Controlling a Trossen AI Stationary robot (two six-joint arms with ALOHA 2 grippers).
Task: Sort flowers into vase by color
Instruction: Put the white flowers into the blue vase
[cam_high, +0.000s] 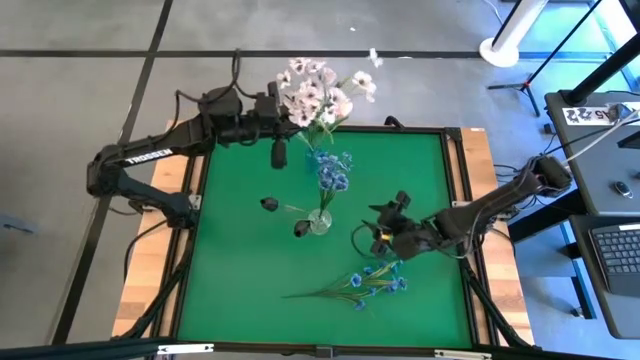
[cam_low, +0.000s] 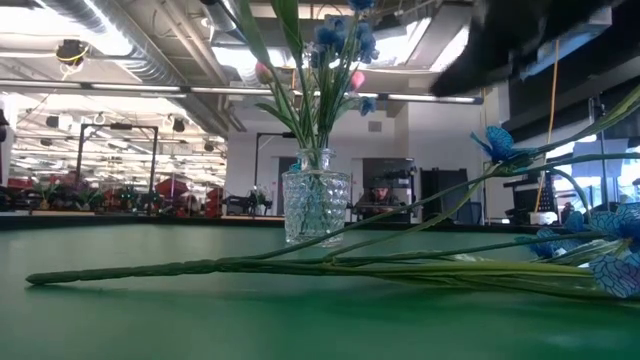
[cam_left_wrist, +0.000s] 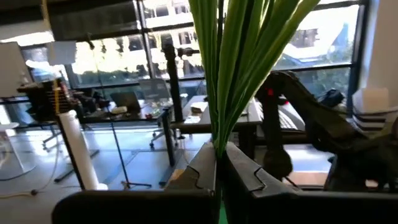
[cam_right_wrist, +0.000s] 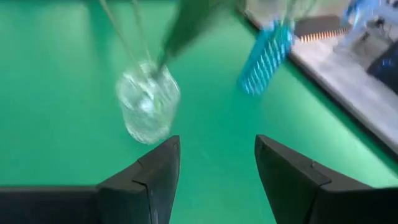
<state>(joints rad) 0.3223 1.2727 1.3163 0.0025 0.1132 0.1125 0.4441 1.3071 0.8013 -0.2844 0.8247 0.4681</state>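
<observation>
Left gripper (cam_high: 283, 118) pinching white-pink flower bunch (cam_high: 320, 95) over table's far edge. Right gripper (cam_right_wrist: 216, 165) spread, empty, near glass vase (cam_high: 319, 221) holding blue spray (cam_high: 333, 170). Loose blue flowers (cam_high: 375, 282) on green mat (cam_high: 230, 290).

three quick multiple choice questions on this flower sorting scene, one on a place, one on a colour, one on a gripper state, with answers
1. Where does the loose blue spray lie?
A. on the mat near the front edge
B. in the vase
C. off the table

2. What colour are the blossoms the left gripper holds?
A. blue
B. yellow
C. pale pink-white

3. The right gripper is
A. open
B. shut on a stem
C. shut on the vase

Answers: 1 A, it rests flat on the green mat. 2 C, pale blossoms fan out beyond it. 3 A, green mat shows between its fingers, the vase beyond.
</observation>
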